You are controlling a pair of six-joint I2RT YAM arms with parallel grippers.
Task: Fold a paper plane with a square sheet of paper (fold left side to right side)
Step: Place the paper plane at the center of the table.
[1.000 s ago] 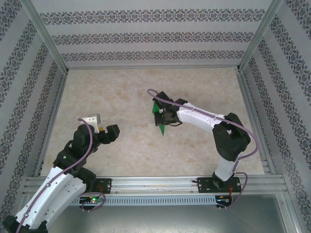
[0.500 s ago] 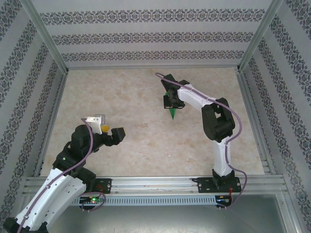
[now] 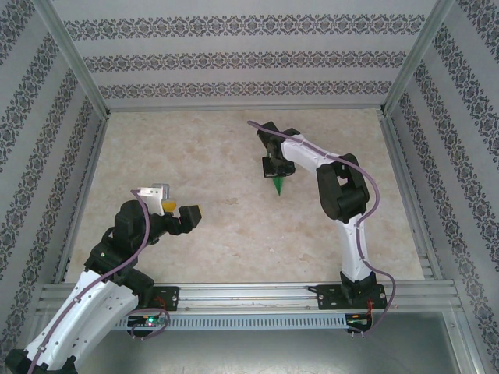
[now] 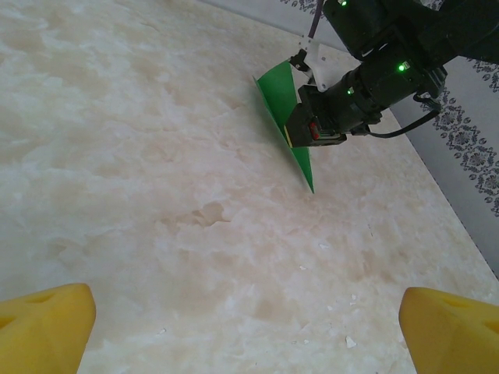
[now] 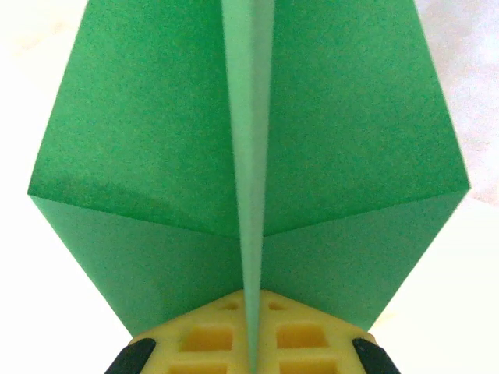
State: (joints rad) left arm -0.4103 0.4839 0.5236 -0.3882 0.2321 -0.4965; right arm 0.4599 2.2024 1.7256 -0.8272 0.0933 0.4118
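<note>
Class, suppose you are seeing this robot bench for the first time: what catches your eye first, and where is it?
The bright-green paper plane stands out, pinched in the right gripper over the far middle of the marbled table, its point aimed downward. From the right wrist its centre crease runs straight up from the yellow pads. The left gripper hangs open and empty at the near left.

The right gripper (image 3: 274,166), clamped on the paper plane (image 3: 278,185), has moved from the centre of the table (image 3: 195,148) toward its far edge, with the arm now more extended. The left gripper (image 3: 178,210) has shifted slightly rightward.
</note>
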